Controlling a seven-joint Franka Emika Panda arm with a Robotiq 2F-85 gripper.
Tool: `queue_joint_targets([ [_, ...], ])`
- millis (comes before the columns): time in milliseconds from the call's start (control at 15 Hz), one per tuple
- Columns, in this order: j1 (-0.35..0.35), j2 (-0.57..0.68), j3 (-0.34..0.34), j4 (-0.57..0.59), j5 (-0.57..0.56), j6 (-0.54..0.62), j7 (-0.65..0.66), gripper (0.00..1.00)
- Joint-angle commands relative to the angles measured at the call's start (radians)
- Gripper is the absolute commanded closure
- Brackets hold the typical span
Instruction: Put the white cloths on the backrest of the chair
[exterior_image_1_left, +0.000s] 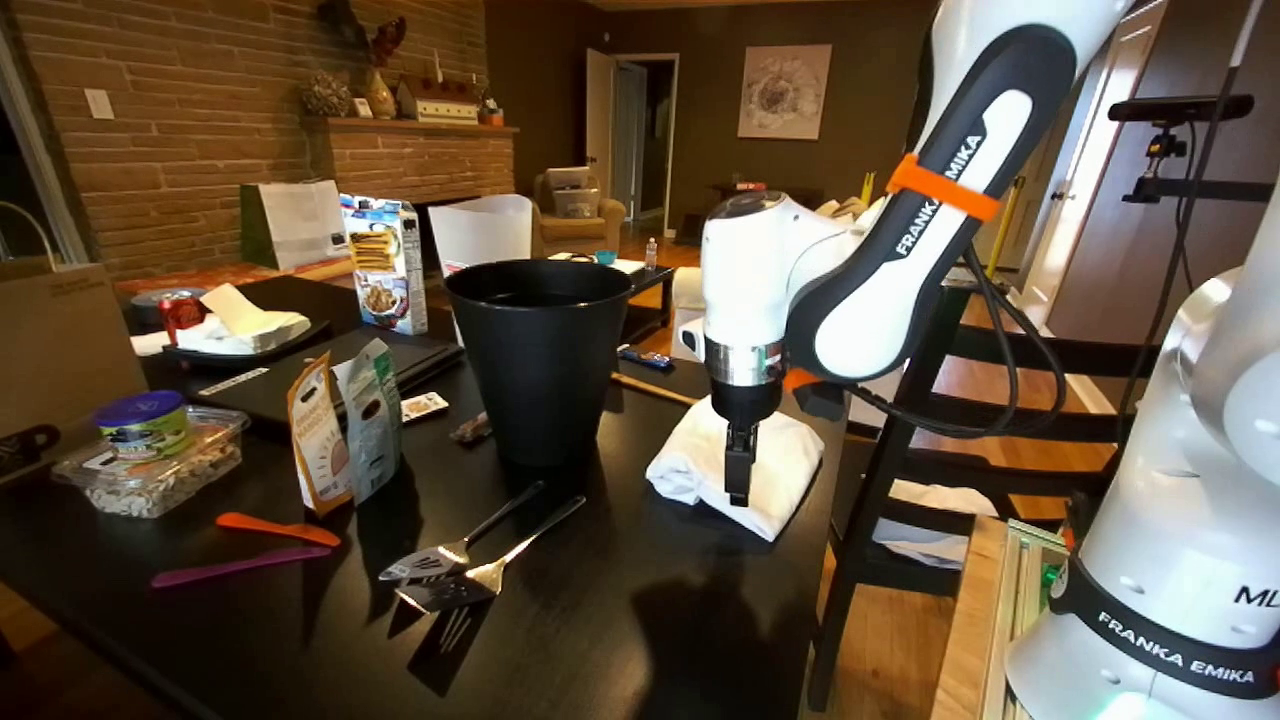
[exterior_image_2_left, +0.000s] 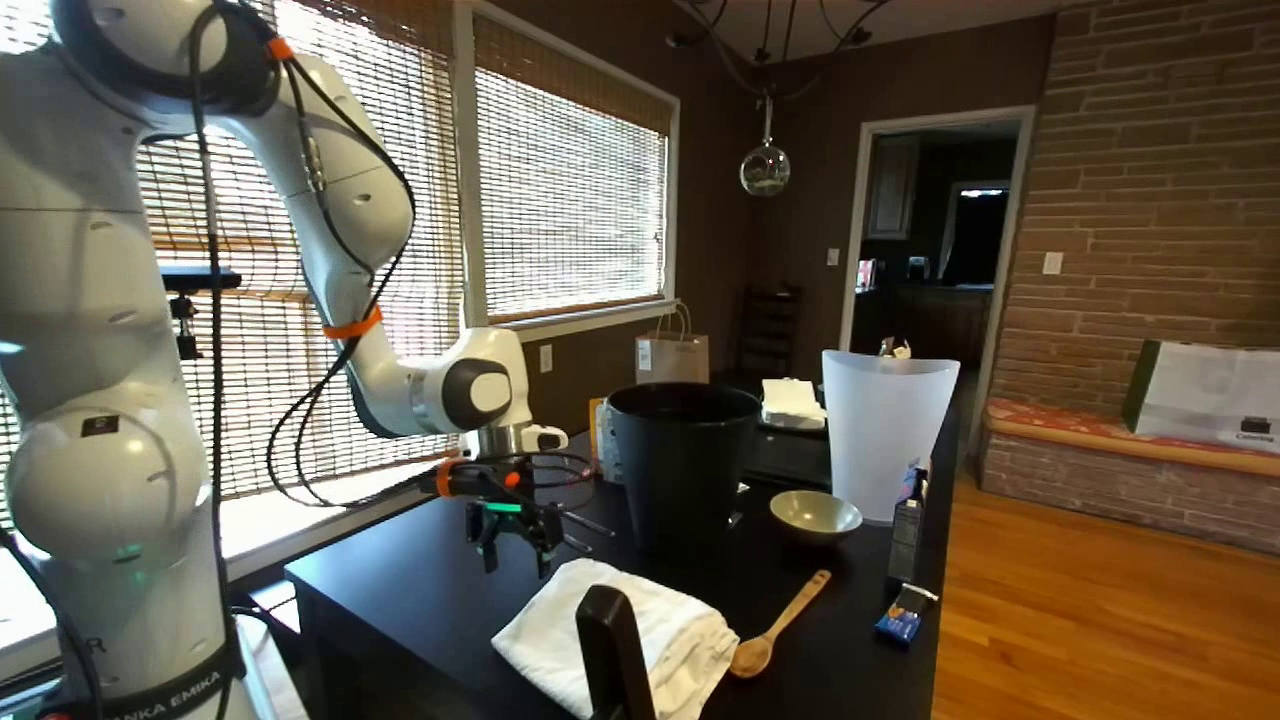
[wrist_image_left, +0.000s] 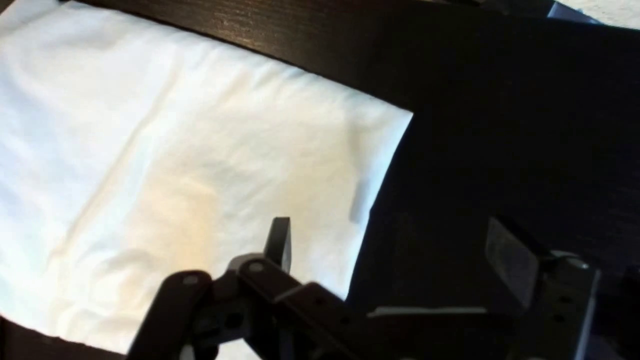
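One tool (exterior_image_2_left: 516, 562) spread wide, one folded white cloth (exterior_image_1_left: 785, 465) near it

In an exterior view the cloth's lying on the black worktop (exterior_image_2_left: 400, 575), about 4 o'clock from the tool. Wrist view has one finger (wrist_image_left: 278, 245) showing in front of the cloth and its mate past the edge, over dark surface; can't tell if either is touching anything. The dark chair (exterior_image_1_left: 1085, 425) stands at 3 o'clock from the cloth in an exterior view, and some white fabric (exterior_image_1_left: 940, 496) peeks out between its slats, but honestly I can't tell if that's another cloth or what it's resting on. Big black bin (exterior_image_1_left: 540, 370) sits at 10 o'clock from the cloth there, two metal spatulas (exterior_image_1_left: 487, 577) at 8. Also a wooden spoon (exterior_image_2_left: 752, 655) just beside the cloth, 3 o'clock in an exterior view.
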Motion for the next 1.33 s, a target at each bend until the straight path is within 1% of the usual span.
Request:
queue_joint_targets([
  [0, -0.032, 0.091, -0.018, 0.000, -0.230, 0.079, 0.190, 0.00],
  [133, -0.034, 0.120, -0.040, 0.001, -0.353, 0.098, 0.286, 0.00],
  [267, -0.033, 0.137, -0.061, 0.002, -0.453, 0.111, 0.367, 0.00],
  [533, -0.031, 0.158, -0.094, 0.004, -0.604, 0.131, 0.494, 0.00],
  [800, -0.032, 0.172, -0.120, 0.005, -0.719, 0.141, 0.596, 0.00],
  [867, -0.032, 0.175, -0.125, 0.005, -0.742, 0.141, 0.618, 0.06],
  [933, -0.032, 0.178, -0.130, 0.005, -0.763, 0.140, 0.636, 0.22],
  [1000, -0.031, 0.182, -0.135, 0.005, -0.781, 0.140, 0.653, 0.30],
  [1067, -0.031, 0.188, -0.139, 0.005, -0.796, 0.141, 0.668, 0.32],
  [1133, -0.031, 0.194, -0.141, 0.005, -0.810, 0.140, 0.682, 0.39],
  [1200, -0.031, 0.203, -0.144, 0.005, -0.821, 0.142, 0.695, 0.47],
  [1267, -0.032, 0.211, -0.146, 0.005, -0.824, 0.145, 0.701, 0.54],
])
